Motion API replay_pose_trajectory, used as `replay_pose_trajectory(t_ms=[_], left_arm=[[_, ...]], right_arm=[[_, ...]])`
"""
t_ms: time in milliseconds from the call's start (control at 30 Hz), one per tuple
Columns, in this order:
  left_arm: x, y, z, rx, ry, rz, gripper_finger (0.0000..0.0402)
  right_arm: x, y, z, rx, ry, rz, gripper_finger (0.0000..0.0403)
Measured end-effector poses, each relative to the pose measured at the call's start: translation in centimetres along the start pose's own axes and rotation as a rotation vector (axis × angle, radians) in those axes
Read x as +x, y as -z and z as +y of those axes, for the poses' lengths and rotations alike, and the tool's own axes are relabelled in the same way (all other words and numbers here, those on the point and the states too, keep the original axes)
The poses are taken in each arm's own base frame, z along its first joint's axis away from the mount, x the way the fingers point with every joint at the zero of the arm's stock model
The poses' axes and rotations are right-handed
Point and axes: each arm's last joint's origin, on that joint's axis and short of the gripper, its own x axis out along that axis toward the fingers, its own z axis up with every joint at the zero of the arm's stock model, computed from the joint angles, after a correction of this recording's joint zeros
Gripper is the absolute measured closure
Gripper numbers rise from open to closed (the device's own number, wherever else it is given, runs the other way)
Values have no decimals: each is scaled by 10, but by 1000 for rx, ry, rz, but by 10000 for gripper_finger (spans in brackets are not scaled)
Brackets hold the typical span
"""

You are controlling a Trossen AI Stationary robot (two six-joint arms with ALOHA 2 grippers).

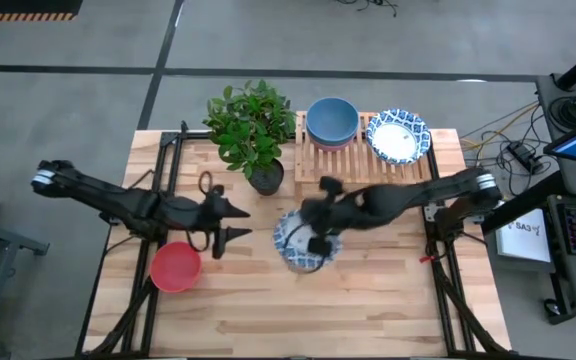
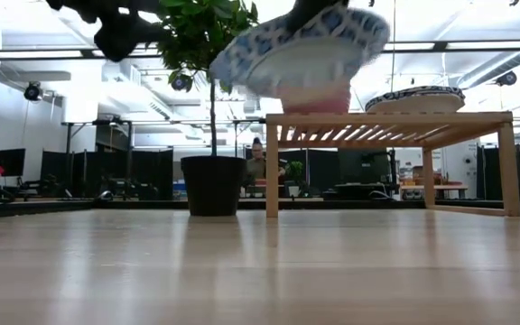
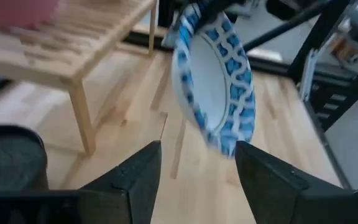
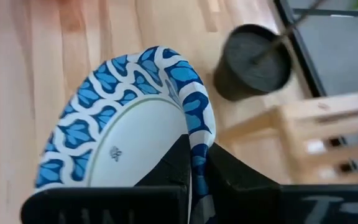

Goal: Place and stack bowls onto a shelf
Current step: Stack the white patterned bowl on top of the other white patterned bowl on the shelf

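Note:
My right gripper point(image 1: 318, 238) is shut on a white bowl with a blue-patterned rim point(image 1: 300, 245), held in the air over the table's middle, in front of the shelf point(image 1: 368, 160). The bowl also shows in the low view point(image 2: 301, 50) and the left wrist view point(image 3: 213, 81). On the shelf a blue bowl point(image 1: 332, 118) sits stacked in a pink one, beside another patterned bowl point(image 1: 397, 136). A red bowl point(image 1: 176, 266) rests on the table at the left. My left gripper point(image 1: 234, 224) is open and empty, between the red bowl and the held bowl. My right gripper pinches the bowl's patterned rim point(image 4: 197, 140), one finger inside the bowl and one outside. The fingers come from the table's right side. The bowl is lifted clear of the table and tilted, higher than the shelf top in the low view.
A dark plant pot point(image 1: 266, 176) with a leafy plant point(image 1: 250, 120) stands just left of the shelf, behind the held bowl. Bare tabletop lies along the near edge point(image 1: 298, 320). A person shows far off in the room point(image 2: 257, 158).

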Motion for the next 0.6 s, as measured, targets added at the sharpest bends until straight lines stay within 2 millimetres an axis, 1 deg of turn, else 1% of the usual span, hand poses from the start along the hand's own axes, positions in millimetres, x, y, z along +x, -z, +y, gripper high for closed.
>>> replay_pose_trajectory(t_ms=[67, 200, 367, 500, 600], left_arm=[[-7, -4, 1, 2, 10, -31, 215], [-16, -9, 3, 2, 21, -71, 217], [-18, -9, 3, 1, 16, -76, 217], [-13, -7, 2, 15, 10, -59, 217], [-9, -5, 2, 20, 5, -43, 217]], right_arm=[[-22, 0, -21, 32, -5, -12, 391], [-68, 5, -68, 131, 31, -95, 391], [-117, 22, -123, 295, 128, -214, 391], [-146, 42, -159, 423, 233, -248, 391], [-161, 57, -182, 548, 324, -253, 391]])
